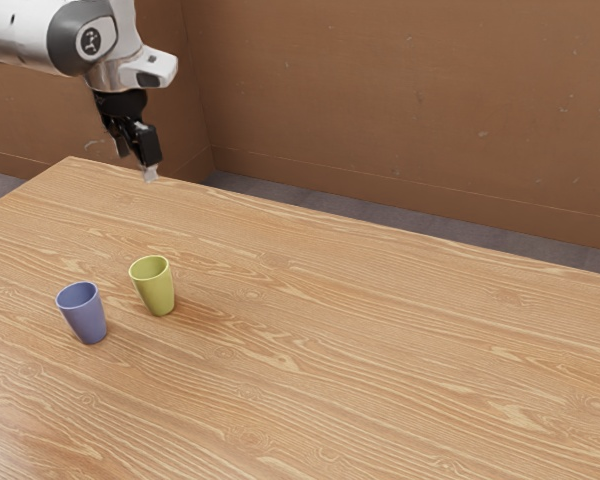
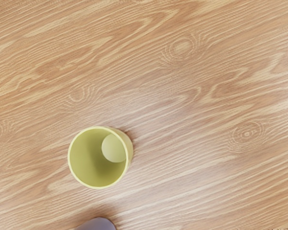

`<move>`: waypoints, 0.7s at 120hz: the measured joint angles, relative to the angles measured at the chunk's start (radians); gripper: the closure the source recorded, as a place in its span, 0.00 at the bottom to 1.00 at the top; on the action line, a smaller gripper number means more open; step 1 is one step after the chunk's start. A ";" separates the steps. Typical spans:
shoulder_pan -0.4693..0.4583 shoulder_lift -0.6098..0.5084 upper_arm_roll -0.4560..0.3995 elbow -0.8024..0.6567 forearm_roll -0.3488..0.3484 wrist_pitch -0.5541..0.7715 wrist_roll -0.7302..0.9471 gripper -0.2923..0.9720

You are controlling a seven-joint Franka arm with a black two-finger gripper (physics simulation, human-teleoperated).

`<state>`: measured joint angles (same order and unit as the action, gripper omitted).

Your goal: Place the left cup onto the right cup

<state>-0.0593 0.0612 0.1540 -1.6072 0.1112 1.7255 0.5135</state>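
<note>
Two cups stand upright on the wooden table [image 1: 380, 340], close together and apart from each other. The blue-purple cup [image 1: 83, 311] is toward the exterior view's left, the yellow-green cup [image 1: 153, 284] just to its right. My gripper [image 1: 140, 165] hangs high above the table's far left edge, well clear of both cups, open with nothing between its fingers. In the wrist view I look straight down into the yellow-green cup [image 2: 100, 157], and the rim of the blue-purple cup [image 2: 96, 224] peeks in beside it.
A brown wall [image 1: 400, 90] runs behind the table, with a strip of grey floor [image 1: 430, 222] between them. The wood surface [image 2: 206, 96] stretches wide to the exterior view's right of the cups.
</note>
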 joint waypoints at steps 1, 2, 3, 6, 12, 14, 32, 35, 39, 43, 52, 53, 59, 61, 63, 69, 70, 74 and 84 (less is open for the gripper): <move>-0.002 0.000 0.000 -0.001 0.000 0.002 0.006 0.23; -0.004 0.000 0.000 -0.001 0.000 0.003 0.012 0.23; -0.006 0.000 0.000 -0.001 0.000 0.005 0.018 0.23; -0.010 0.001 0.000 -0.003 -0.002 0.009 0.036 0.23; -0.014 0.001 0.001 -0.013 -0.008 0.017 0.068 0.23; -0.015 0.001 0.001 -0.017 -0.010 0.020 0.079 0.23; 0.000 -0.003 0.000 -0.097 -0.019 0.080 0.155 0.23; 0.004 -0.004 0.000 -0.108 -0.019 0.090 0.165 0.23; 0.010 -0.006 0.000 -0.125 -0.020 0.105 0.178 0.23; 0.014 -0.007 -0.001 -0.145 -0.020 0.120 0.190 0.23; 0.021 -0.014 -0.001 -0.186 -0.020 0.151 0.212 0.23; 0.022 -0.014 -0.001 -0.189 -0.020 0.154 0.214 0.23; 0.024 -0.016 -0.001 -0.211 -0.019 0.171 0.225 0.23; 0.024 -0.016 -0.001 -0.218 -0.019 0.176 0.229 0.23; 0.024 -0.016 -0.001 -0.226 -0.018 0.182 0.232 0.23; 0.023 -0.016 -0.001 -0.244 -0.018 0.197 0.241 0.23; 0.022 -0.016 -0.001 -0.247 -0.017 0.199 0.243 0.23; 0.021 -0.016 -0.001 -0.261 -0.017 0.207 0.248 0.23; 0.019 -0.018 -0.001 -0.299 -0.017 0.231 0.261 0.23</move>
<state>-0.0401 0.0434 0.1534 -1.9061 0.0947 1.9564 0.7745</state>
